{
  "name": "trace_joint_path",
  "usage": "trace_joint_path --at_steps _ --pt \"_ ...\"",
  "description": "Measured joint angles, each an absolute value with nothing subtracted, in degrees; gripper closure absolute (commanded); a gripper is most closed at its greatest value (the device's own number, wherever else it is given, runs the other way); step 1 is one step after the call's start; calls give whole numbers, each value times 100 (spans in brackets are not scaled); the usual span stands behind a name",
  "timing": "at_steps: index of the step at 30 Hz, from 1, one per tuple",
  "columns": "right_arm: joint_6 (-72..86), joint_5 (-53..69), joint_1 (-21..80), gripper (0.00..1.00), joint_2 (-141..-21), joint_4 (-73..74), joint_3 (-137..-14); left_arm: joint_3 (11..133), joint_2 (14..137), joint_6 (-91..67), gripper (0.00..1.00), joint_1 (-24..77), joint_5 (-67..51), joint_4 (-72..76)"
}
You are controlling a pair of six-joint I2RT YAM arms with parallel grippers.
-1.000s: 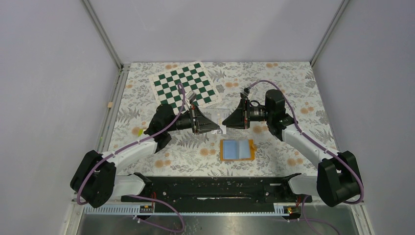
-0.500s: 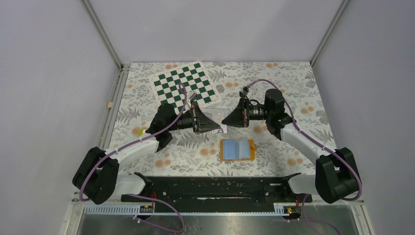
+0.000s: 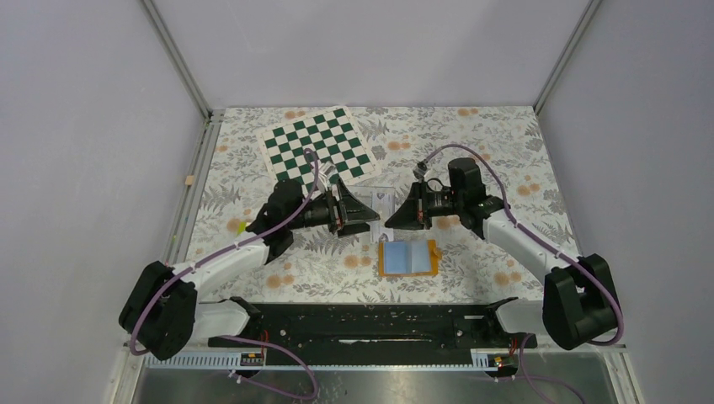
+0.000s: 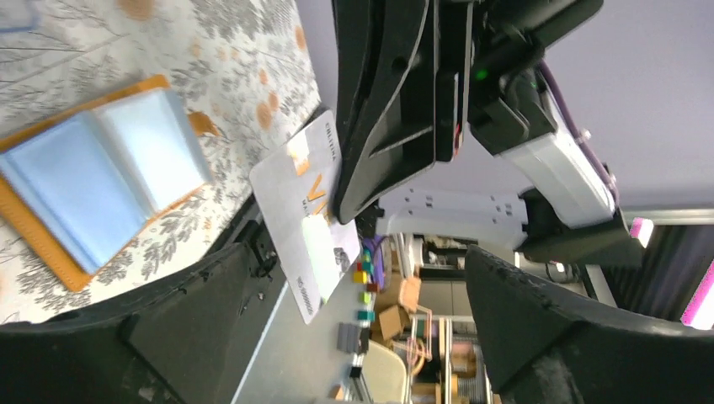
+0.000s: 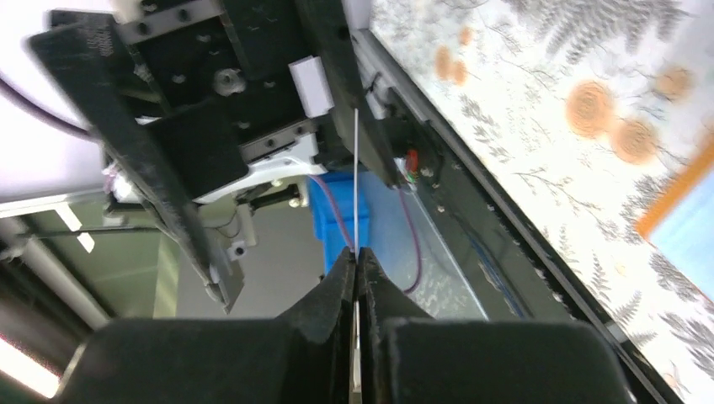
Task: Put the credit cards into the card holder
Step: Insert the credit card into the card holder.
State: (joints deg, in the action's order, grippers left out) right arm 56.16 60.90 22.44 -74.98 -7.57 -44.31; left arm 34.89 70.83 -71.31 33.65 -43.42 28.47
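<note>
Here, card holder (image 3: 407, 257) lying open, right fingers (image 5: 330, 305) pinching a white card (image 4: 295, 202), left fingers (image 4: 539, 337) spread apart.

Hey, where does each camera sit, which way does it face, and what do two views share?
Top external: above and behind the robot, looking down at the table; left arm, right arm and card holder show.
Left wrist: faces the right gripper pinching a card; own open fingers frame it.
Right wrist: faces the left arm; own gripper shut on the card, edge-on.
Shared: both wrist views show the card.
</note>
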Motion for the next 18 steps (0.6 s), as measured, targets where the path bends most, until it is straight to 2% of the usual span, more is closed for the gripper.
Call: trace_joint_path --at_steps 5,13,16,18 --pt "4287 5505 2073 100 -7282 902 -4488 3476 6713 -6589 1 3365 -3750 1798" --pt "3142 4766 1809 100 -6897 1988 -4324 2934 6731 -6504 1 3365 -3070 1509" --pt "2965 4541 1754 100 -6853 2163 -4158 2915 6987 -6519 7 3395 -2950 1485" --pt "2860 4333 1737 100 -6853 2206 -4058 2991 7319 -6455 19 3483 -2917 1406"
